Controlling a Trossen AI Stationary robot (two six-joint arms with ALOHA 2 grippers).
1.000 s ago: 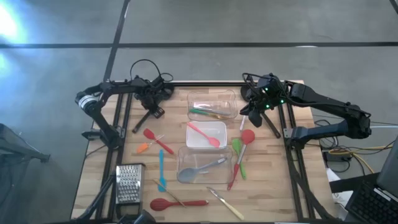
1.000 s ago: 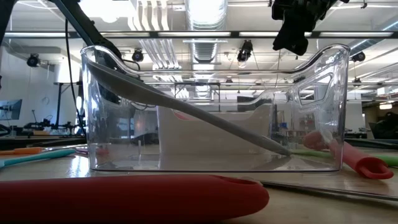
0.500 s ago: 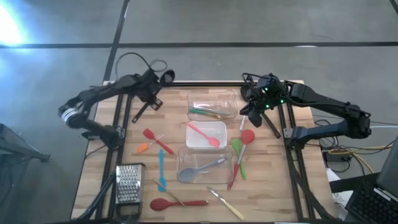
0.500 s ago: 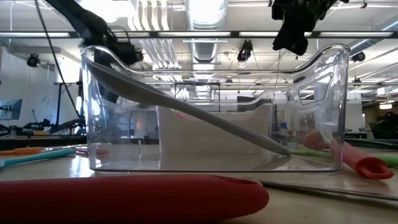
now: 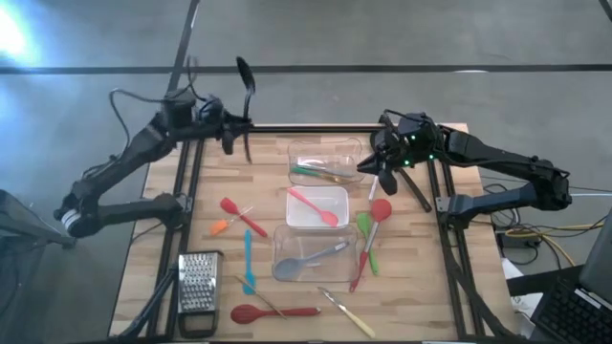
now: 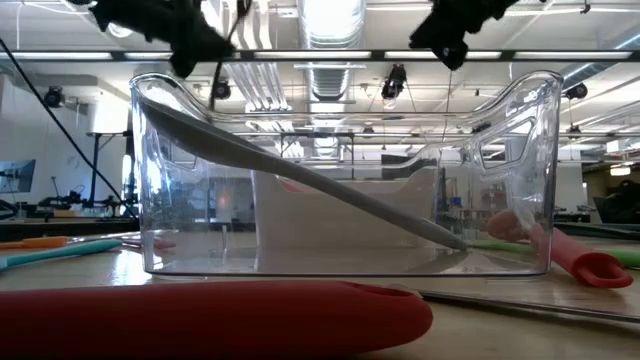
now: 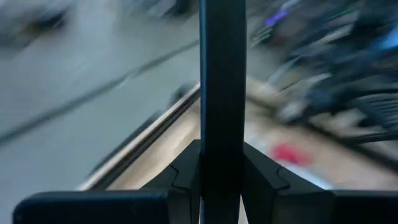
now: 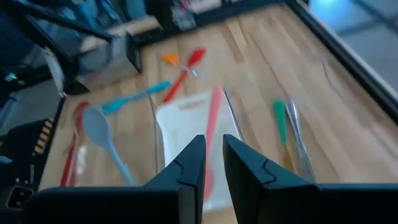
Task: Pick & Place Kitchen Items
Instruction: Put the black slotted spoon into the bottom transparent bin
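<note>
My left gripper (image 5: 237,126) is raised over the table's far left corner, shut on a black long-handled utensil (image 5: 245,100) whose head (image 5: 244,71) lies past the far edge. My right gripper (image 5: 368,168) hangs shut and empty above the far right, beside the far clear tub (image 5: 327,162), which holds a green tool and tongs. A pink spatula (image 5: 314,204) lies in the middle tub and a grey spoon (image 5: 311,256) in the near tub. Red (image 5: 244,217), orange (image 5: 222,227) and teal (image 5: 248,260) utensils lie flat on the wood. My left gripper pinches the black utensil's handle (image 7: 222,124) between its two fingers, about halfway along it. The fingers reach out roughly level and lie across the handle. The utensil is lifted clear of the table and stands steeply, head end up and toward the far edge.
A steel grater (image 5: 199,284) lies at the near left. A red spoon (image 5: 273,311) and a wood-handled tool (image 5: 349,313) lie near the front edge. Red (image 5: 381,210) and green (image 5: 365,229) spoons lie right of the tubs. Black frame rails (image 5: 449,258) run along both sides.
My left gripper has risen from the table's far left, turning from pointing down to about level. The black utensil, which lay on the wood, has come up with it, lifted clear and swung steep with its head toward the far edge. My right gripper has tipped up slightly.
</note>
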